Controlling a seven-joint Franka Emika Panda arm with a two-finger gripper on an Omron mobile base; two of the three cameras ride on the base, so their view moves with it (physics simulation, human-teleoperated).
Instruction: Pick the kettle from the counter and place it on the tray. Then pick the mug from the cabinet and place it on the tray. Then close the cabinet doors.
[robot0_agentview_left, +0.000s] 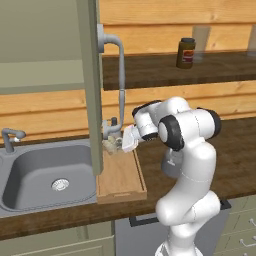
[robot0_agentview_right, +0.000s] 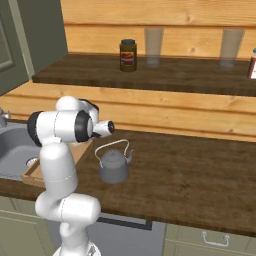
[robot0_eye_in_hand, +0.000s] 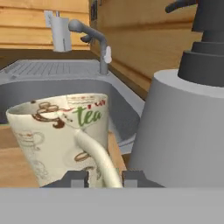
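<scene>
Fingertips (robot0_eye_in_hand: 78, 178) are straddling the mug (robot0_eye_in_hand: 61, 135) handle at bottom centre, loosening so my claw (robot0_eye_in_hand: 105, 178) is leaving it on the tray (robot0_agentview_left: 122, 180).

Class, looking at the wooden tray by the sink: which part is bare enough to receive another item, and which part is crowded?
The light wooden tray is bare along its near half, beside the grey sink. Its far end is crowded: cream printed mug, gripper, grey soap bottle.

Even, soft rendered light — no glare; faint shadows under the kettle (robot0_agentview_right: 114, 166) on the counter (robot0_agentview_right: 190, 170); slightly coarse, pixelated edges throughout.
</scene>
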